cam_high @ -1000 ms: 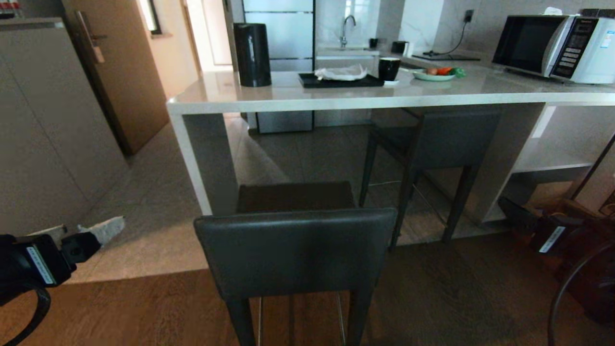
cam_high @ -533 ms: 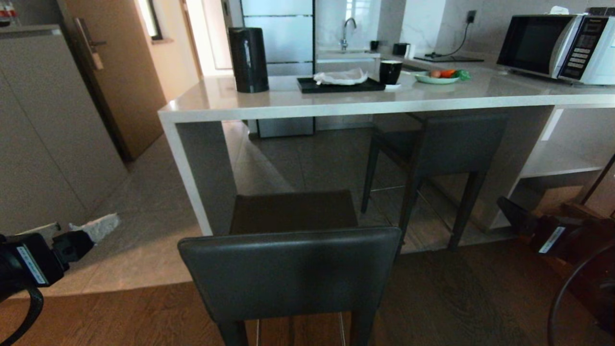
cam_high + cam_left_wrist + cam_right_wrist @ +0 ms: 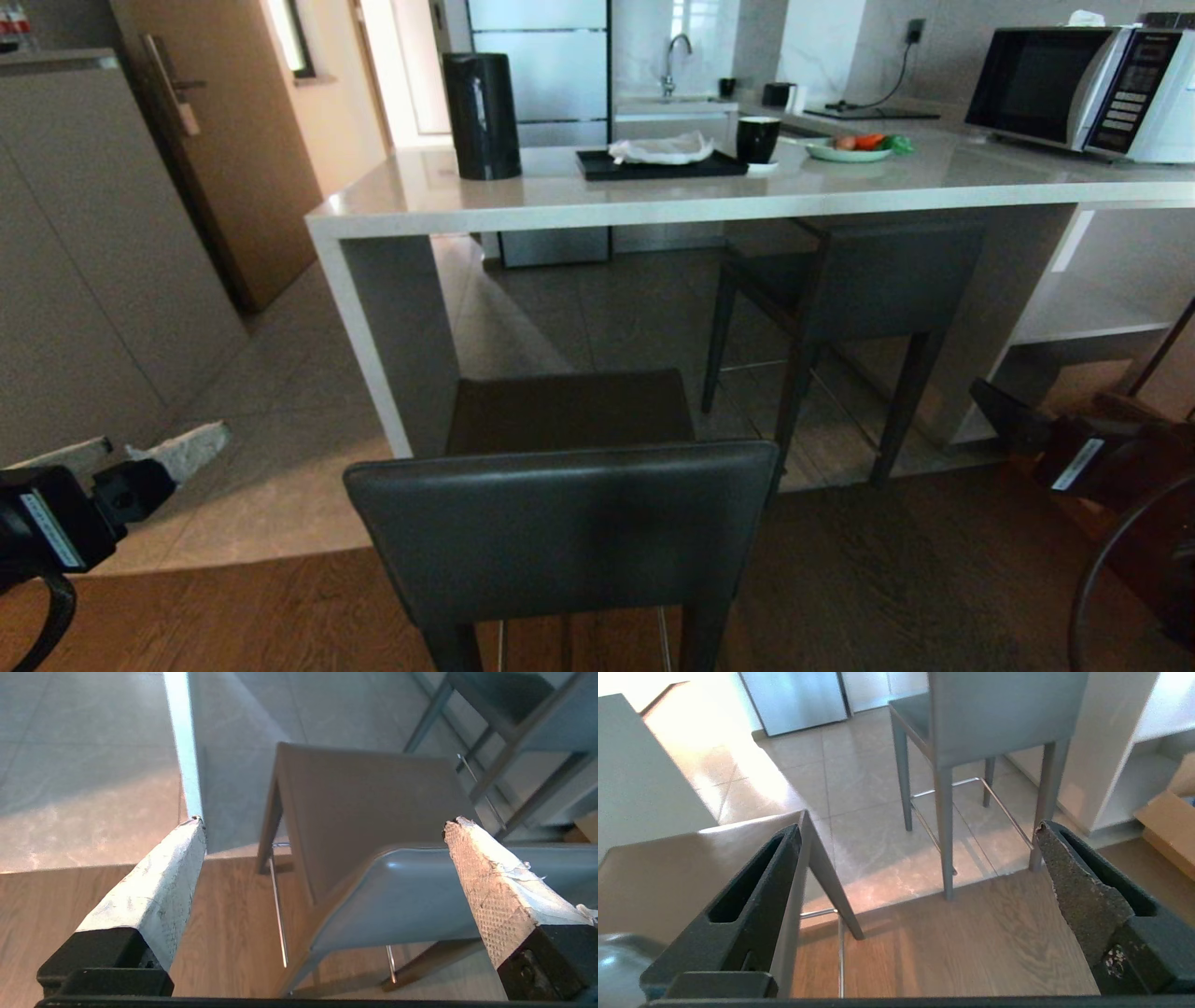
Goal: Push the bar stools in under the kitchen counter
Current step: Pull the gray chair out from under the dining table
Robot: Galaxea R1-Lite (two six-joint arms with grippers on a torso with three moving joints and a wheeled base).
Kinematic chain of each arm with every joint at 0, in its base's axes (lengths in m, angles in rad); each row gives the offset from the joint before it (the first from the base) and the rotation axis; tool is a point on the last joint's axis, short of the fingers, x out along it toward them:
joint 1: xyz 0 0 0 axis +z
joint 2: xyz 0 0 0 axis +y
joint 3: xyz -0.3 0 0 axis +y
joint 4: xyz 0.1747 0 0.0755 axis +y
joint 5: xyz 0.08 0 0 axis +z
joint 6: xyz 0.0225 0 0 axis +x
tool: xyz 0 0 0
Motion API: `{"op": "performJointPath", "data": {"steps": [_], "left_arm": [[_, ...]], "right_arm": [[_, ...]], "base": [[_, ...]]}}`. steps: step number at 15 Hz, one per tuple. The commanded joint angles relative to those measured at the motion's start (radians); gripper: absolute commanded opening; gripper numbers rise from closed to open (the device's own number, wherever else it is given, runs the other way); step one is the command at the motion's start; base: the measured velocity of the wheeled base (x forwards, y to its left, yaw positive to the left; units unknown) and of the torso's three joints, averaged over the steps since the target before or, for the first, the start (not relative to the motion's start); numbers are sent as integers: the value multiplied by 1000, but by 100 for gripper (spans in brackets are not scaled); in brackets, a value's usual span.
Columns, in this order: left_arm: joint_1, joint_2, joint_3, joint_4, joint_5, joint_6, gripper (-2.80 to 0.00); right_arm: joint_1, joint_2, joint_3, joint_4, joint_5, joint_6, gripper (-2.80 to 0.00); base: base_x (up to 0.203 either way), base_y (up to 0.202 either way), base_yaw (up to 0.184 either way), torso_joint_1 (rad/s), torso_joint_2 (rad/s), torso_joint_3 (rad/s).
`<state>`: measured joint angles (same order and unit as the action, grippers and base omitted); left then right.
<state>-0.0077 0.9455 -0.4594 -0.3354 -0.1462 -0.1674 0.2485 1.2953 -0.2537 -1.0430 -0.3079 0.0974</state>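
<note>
Near dark grey leather-like bar stool (image 3: 560, 523) stands out from glossy pale stone tabletop (image 3: 653, 191); far matching stool (image 3: 868, 280) tucked under. Left pincer (image 3: 131, 457), right pincer (image 3: 920, 868) flank near stool, wide open, empty.

One dark grey stool (image 3: 560, 523) is standing at bottom centre, outside the pale table (image 3: 653, 201); another stool (image 3: 868, 280) is sitting tucked beneath it, right of centre.
</note>
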Motion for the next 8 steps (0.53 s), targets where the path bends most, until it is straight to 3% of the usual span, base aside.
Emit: {"op": "performJointPath", "data": {"steps": [1, 5, 8], "left_arm": [[-6, -56, 7, 0, -1, -1, 0], [-34, -237, 32, 13, 1, 2, 0], [-41, -432, 4, 169, 1, 24, 0]], "right_arm": [[0, -38, 8, -5, -1, -5, 0], [0, -109, 20, -6, 4, -8, 0], [0, -193, 45, -7, 8, -10, 0]], "base": [[0, 0, 0, 0, 0, 0], [0, 0, 0, 0, 0, 0], [0, 0, 0, 0, 0, 0]]}}
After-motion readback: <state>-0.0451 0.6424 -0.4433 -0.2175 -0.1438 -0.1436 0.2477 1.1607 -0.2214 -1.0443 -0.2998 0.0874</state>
